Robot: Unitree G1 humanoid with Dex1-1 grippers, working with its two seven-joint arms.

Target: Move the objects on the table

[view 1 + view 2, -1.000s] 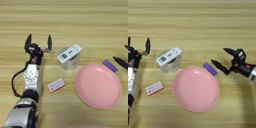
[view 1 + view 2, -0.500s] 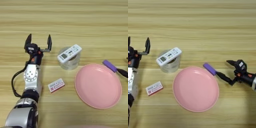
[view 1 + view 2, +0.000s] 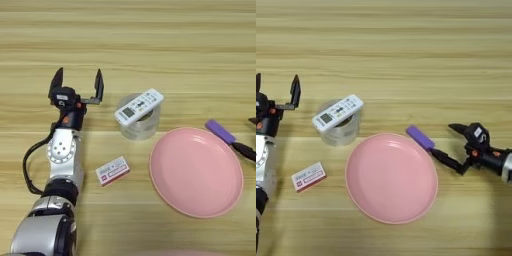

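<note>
Only the tip of the right gripper (image 3: 448, 141) reaches into the left eye view, cut off at the picture's edge, while the right eye view shows it whole: its arm comes in low from the right, lying nearly flat over the table (image 3: 406, 45), and its two black fingers stand apart, the lower one stretched toward the purple block (image 3: 420, 137) and ending just beside its near end (whether it touches cannot be told). That block lies tilted just off the upper right rim of the pink plate (image 3: 391, 210). Further left, the white remote (image 3: 139, 106) rests askew across the top of a clear tape roll (image 3: 140, 127), so much of the roll's opening is hidden beneath it. The left gripper (image 3: 77, 84) points away from the robot at the end of an arm that runs up from the bottom left, its fingers spread wide on nothing, well left of the remote. In the right eye view that arm is cropped by the left edge. A small red-and-white box (image 3: 112, 170) lies between the arm and the plate.
</note>
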